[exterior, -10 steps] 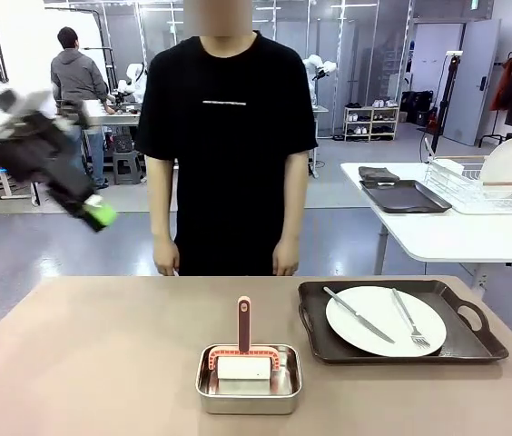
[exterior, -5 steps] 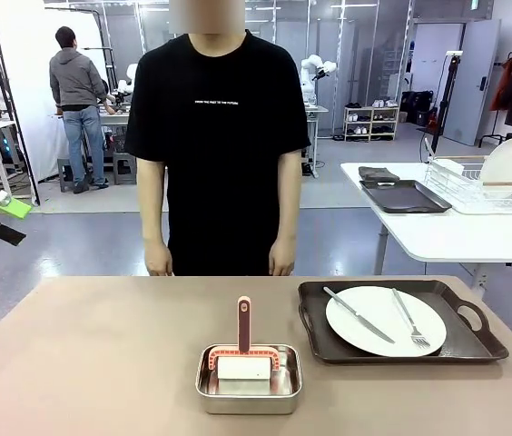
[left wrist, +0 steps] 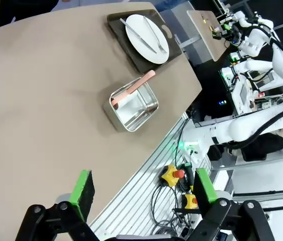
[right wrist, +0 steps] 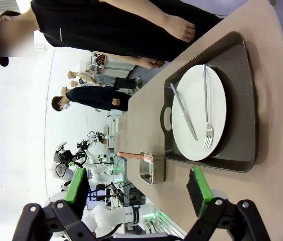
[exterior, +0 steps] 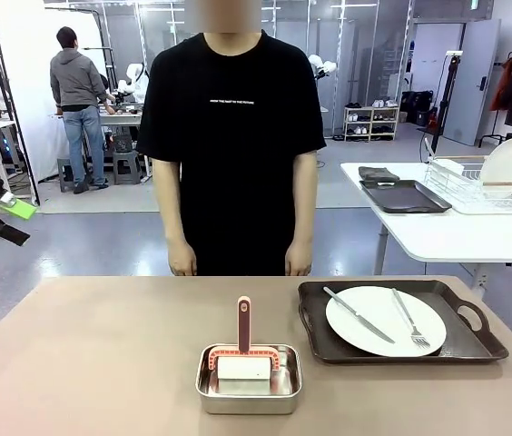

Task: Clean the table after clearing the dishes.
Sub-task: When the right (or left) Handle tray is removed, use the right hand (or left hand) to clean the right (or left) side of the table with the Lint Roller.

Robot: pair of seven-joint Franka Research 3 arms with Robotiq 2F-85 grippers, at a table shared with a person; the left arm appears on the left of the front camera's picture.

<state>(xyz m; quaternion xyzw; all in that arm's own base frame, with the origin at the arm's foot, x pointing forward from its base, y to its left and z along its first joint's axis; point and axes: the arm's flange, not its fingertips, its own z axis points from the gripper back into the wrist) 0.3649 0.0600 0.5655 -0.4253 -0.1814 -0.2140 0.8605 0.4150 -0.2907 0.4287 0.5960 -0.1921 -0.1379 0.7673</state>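
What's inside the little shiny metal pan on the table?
A cleaning tool sits in the pan: a white block in a pinkish-red frame, its handle poking over the rim. The pan floor beneath the block is covered, so nothing there can be checked.

Left gripper [exterior: 11, 221] raised at far left, fingers pointing rightward. Jaws spread wide, nothing between green pads [left wrist: 83, 188]. Right gripper [right wrist: 139, 190] also spread wide, empty, wrist rolled sideways.

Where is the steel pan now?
Front view: the steel pan sits centrally near the robot-side edge of the table, just left of the dark tray.
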